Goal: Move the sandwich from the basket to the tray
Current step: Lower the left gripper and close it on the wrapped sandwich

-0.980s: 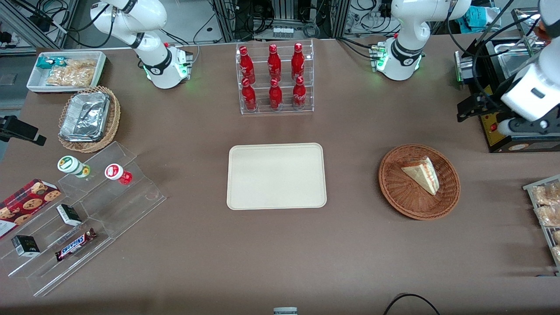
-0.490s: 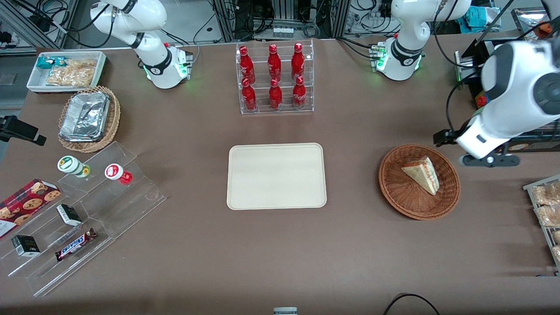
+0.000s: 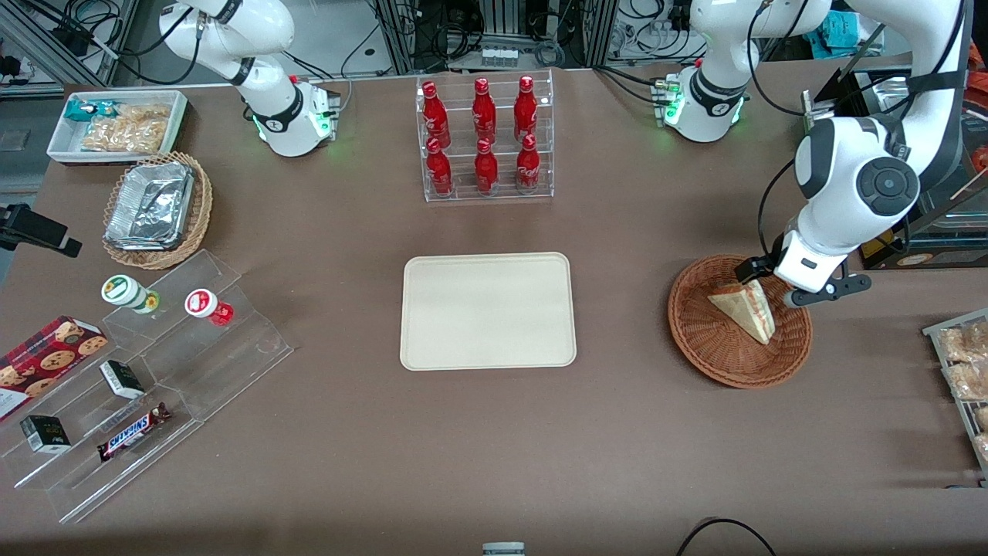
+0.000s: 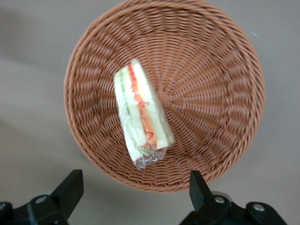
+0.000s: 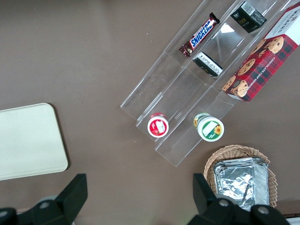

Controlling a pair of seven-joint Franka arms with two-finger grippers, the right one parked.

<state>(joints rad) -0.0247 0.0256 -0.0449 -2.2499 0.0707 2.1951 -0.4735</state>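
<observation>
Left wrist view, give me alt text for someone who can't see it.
A clear-wrapped sandwich lies in a round woven basket on a brown table, seen from directly above. The open pincer hangs above the basket's rim, holding nothing.

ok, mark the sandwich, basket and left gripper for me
sandwich [image 4: 140, 117], left wrist view, middle of the filling edge.
basket [image 3: 714, 357], front view, bare woven wall nearer the camera.
gripper [image 3: 772, 283], front view, midway between open fingertips, above the basket.
</observation>
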